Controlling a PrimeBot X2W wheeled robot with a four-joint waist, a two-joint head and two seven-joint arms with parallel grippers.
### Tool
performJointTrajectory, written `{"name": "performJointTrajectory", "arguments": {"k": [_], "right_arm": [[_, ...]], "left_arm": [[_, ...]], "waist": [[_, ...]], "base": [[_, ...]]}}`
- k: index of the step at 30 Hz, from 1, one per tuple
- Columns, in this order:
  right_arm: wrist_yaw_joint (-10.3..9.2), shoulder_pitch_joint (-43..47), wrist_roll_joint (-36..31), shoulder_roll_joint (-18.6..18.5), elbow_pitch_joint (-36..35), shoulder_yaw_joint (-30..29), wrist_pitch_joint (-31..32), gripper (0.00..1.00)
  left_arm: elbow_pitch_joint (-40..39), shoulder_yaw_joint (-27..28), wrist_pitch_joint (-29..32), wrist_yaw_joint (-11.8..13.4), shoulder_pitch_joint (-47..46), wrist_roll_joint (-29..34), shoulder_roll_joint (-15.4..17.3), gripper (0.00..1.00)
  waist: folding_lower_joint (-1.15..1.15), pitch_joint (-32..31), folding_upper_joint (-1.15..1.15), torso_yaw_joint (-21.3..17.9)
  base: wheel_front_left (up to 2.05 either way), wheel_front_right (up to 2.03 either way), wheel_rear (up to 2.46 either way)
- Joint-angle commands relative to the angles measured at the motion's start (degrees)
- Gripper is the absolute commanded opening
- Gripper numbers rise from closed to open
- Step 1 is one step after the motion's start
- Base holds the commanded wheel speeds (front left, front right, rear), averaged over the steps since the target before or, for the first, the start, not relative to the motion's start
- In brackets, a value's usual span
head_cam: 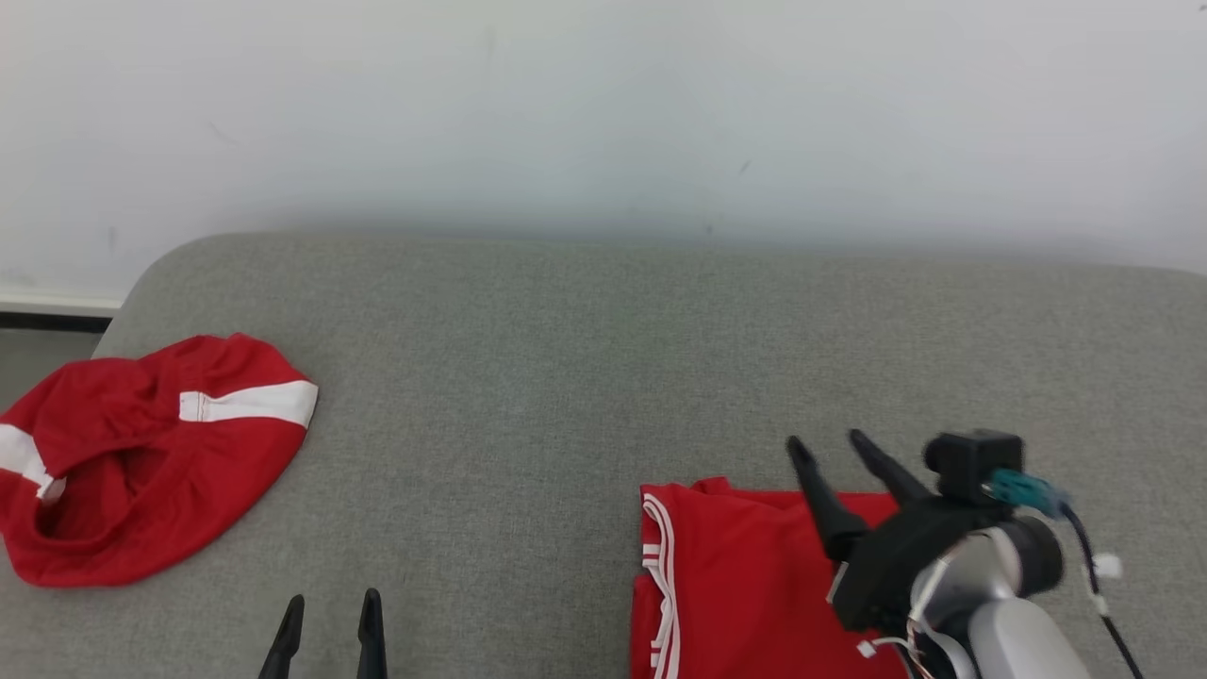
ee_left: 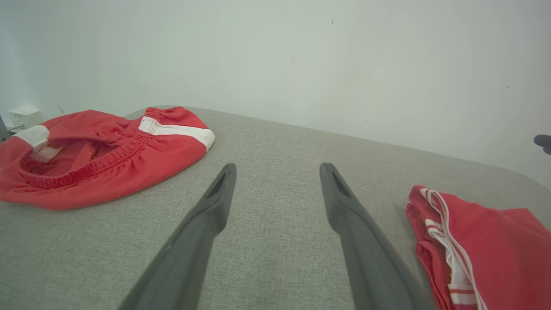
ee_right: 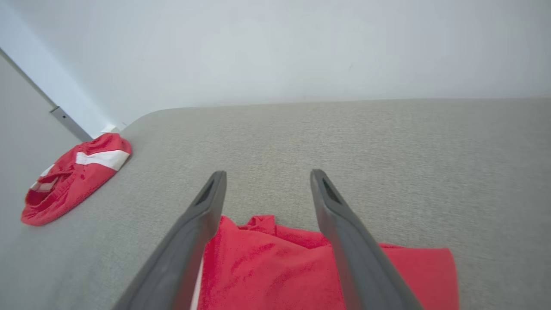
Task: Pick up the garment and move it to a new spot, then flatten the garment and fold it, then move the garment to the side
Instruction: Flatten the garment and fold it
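The garment (head_cam: 735, 585) is red with white stripes and lies folded flat on the grey cushion at the lower right; I also see the garment (ee_left: 495, 249) at the right of the left wrist view. My right gripper (head_cam: 826, 439) hovers over its far edge, open, with nothing between the fingers. In the right wrist view the right gripper (ee_right: 268, 173) points past the red cloth (ee_right: 275, 267), which lies below the fingers. My left gripper (head_cam: 334, 598) is open over bare cushion at the lower left, and the left gripper (ee_left: 278, 168) holds nothing.
A second red garment (head_cam: 141, 462) with a white band lies crumpled at the cushion's left end, waistband open (ee_left: 99, 159). The grey cushion (head_cam: 566, 377) runs wide between the two garments. A white wall (head_cam: 603, 113) stands right behind it.
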Motion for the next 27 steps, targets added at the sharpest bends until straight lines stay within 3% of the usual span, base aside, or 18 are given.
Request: {"name": "performJointTrajectory", "arguments": {"k": [1, 11, 27], "right_arm": [[-0.14, 2.03, -1.46, -0.86, -1.48, -1.44, -1.49, 1.0], [-0.14, 11.71, -6.17, -4.34, -8.1, -6.81, -10.1, 1.0], [-0.14, 18.96, -4.81, -7.57, -2.61, -5.5, -21.7, 1.0]], "left_arm": [[-0.11, 0.43, -0.17, 0.05, 0.34, 0.3, -0.05, 1.0], [1.08, 1.84, -0.17, -0.51, 0.22, 0.67, -0.04, 1.0], [3.67, 3.9, -0.17, -1.54, 1.64, 2.93, -0.04, 1.0]], "waist": [[0.0, -1.03, 0.0, -0.86], [0.0, -3.01, 0.0, -3.17], [0.0, -5.73, 0.0, -5.11]], "base": [[0.0, 0.0, 0.0], [0.0, 0.0, 0.0], [0.0, 0.0, 0.0]]}}
